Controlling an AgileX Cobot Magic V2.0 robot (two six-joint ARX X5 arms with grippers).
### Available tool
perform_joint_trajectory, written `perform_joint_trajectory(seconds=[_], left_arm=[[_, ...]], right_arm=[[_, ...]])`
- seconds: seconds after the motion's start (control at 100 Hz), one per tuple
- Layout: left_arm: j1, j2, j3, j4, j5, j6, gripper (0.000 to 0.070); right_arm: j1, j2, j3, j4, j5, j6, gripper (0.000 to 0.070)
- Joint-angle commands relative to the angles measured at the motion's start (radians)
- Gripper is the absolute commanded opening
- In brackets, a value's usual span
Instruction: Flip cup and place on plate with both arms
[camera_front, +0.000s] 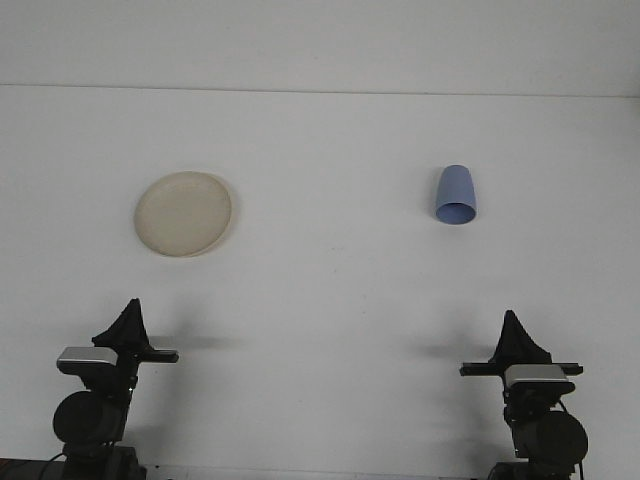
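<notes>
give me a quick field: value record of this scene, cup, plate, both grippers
cup: blue cup, far right of the table, lying tilted with its open mouth toward the camera
plate: cream plate, far left, nothing on it
left gripper: near edge, below the plate, holding nothing
right gripper: near edge, below the cup, holding nothing
table: white
task progress: not yet begun

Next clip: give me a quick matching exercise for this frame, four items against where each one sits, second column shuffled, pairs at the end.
Things:
1. plate
2. cup
3. left gripper
4. right gripper

Places:
A. near edge, right side
B. far right of the table
C. far left of the table
D. near edge, left side

Pairs: 1-C, 2-B, 3-D, 4-A
</notes>
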Motion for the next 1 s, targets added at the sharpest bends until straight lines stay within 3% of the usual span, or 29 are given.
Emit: perform_joint_trajectory(seconds=[0.0,0.4,0.54,0.77,0.99], left_arm=[[0.001,-0.002,-0.018,0.01,-0.005,0.015,0.0014],[0.001,-0.002,-0.018,0.01,-0.005,0.015,0.0014],[0.001,-0.002,-0.018,0.01,-0.005,0.015,0.0014],[0.001,-0.002,-0.018,0.01,-0.005,0.015,0.0014],[0.001,-0.002,-0.018,0.01,-0.005,0.015,0.0014]], right_arm=[[0.001,0.0,-0.002,0.008,0.0,0.013,0.0003],[0.001,0.001,0.013,0.005,0.002,0.033,0.0003],[0.001,0.002,0.069,-0.043,0.042,0.06,0.0003],[0.001,0.056,0.263,-0.229,0.06,0.065,0.0003],[0.001,0.278,0.551,-0.523,0.06,0.059,0.0003]])
